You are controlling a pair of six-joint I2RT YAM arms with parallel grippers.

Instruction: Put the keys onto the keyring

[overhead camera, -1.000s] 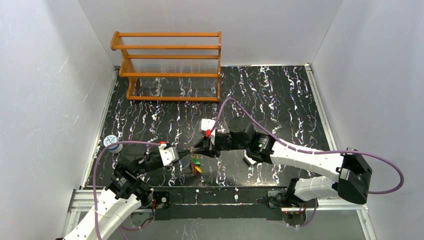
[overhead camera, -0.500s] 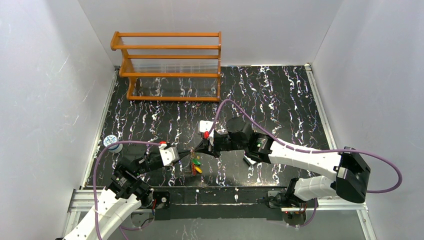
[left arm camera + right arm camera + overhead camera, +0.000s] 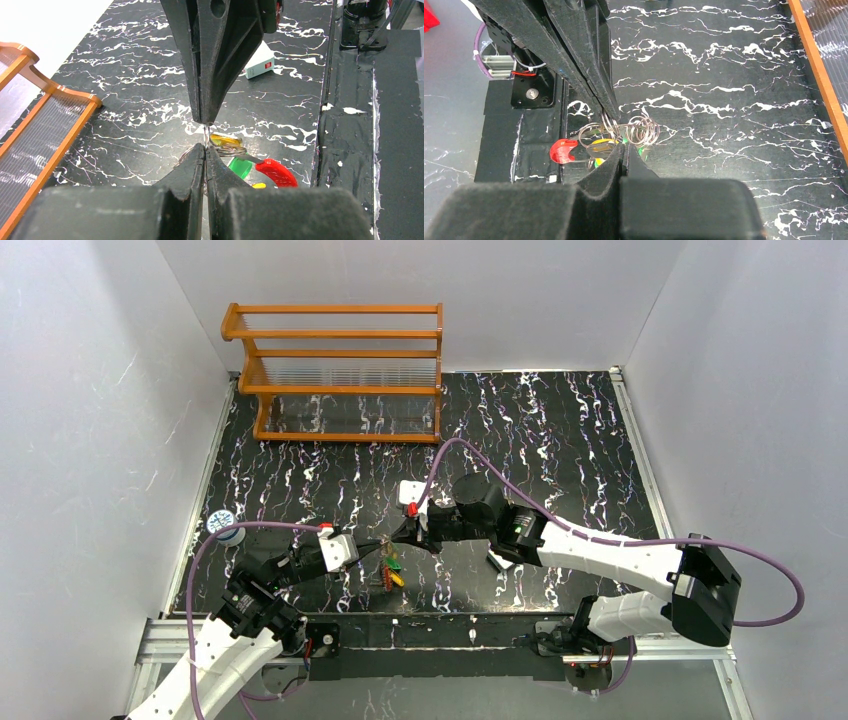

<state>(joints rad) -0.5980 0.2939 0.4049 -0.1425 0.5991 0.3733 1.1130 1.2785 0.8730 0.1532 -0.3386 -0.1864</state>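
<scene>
My left gripper (image 3: 378, 543) and right gripper (image 3: 400, 538) meet tip to tip near the table's front middle, both shut. In the left wrist view my gripper (image 3: 206, 149) pinches a thin silver wire of the keyring (image 3: 206, 134), which runs up into the right gripper's shut tips. In the right wrist view my gripper (image 3: 621, 150) is shut on the silver keyring loops (image 3: 644, 131). A yellow-headed key (image 3: 225, 139), a green-headed key (image 3: 240, 167) and a red-headed piece (image 3: 274, 172) bunch just below the tips. I cannot tell whether they touch the table.
An orange wooden rack (image 3: 335, 370) stands at the back left. A small white box with a red mark (image 3: 260, 59) lies on the black marbled table beyond the grippers. A small blue-and-white round thing (image 3: 222, 523) sits at the left edge. Purple cables loop over both arms.
The right gripper has closed. The left gripper and the key bunch stay where they were.
</scene>
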